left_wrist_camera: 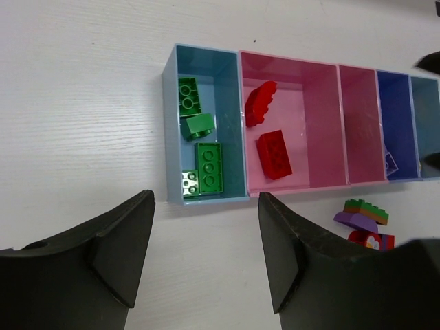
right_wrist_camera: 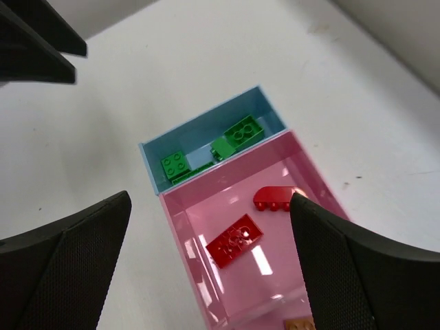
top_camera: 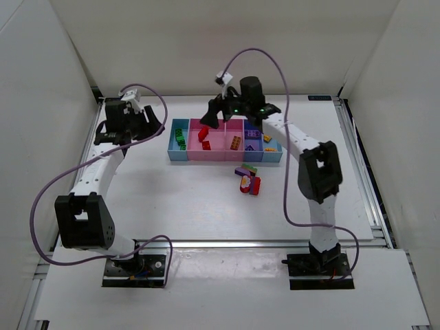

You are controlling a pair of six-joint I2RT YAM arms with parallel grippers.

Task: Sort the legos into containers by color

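The right tool (right_wrist_camera: 210, 201) hung wide open and empty over the wide pink bin (top_camera: 214, 150), while the loose brick pile (top_camera: 248, 179) lay on the desk (top_camera: 172, 199) toward that arm's base.

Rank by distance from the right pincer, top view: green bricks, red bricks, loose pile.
1. Red bricks, wide pink bin, beneath the right pincer.
2. Green bricks, leftmost blue bin.
3. Loose pile, on the table near the bins.

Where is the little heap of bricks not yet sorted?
Overhead, the heap lies on the table on the arms' side of the row of bins, nearer the right arm.
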